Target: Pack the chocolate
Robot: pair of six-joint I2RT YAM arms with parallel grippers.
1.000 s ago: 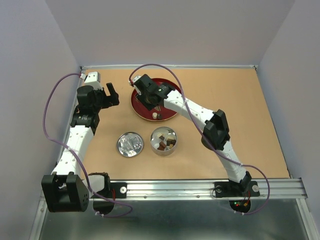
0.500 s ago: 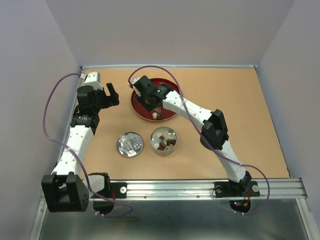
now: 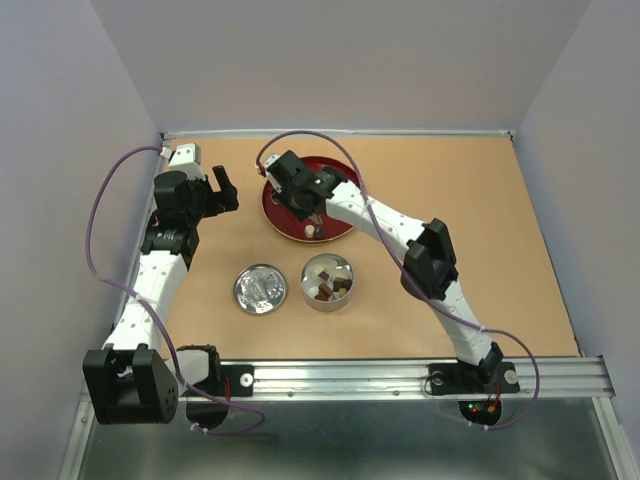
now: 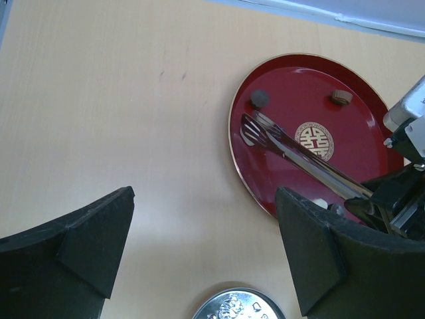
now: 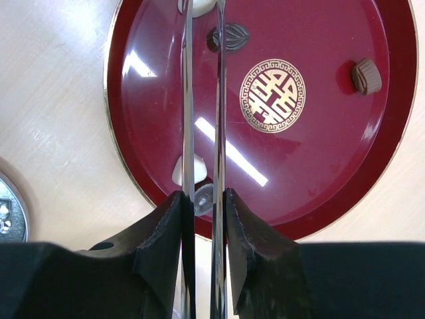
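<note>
The chocolate (image 5: 366, 76) is small: a ridged brown piece, a dark oval and cream bits on the red tray (image 5: 319, 153) at the far middle, more in the tin (image 3: 305, 275) nearer me. My right gripper (image 5: 204, 199) clamps the tongs (image 5: 186, 100); my left gripper (image 4: 204, 199) hangs with fingers wide apart, left of the tray. Since a second ago, the right one has barely moved.

a gold chinese-character medallion (image 5: 273, 96) marks the red plate (image 5: 319, 166) centre.
</note>
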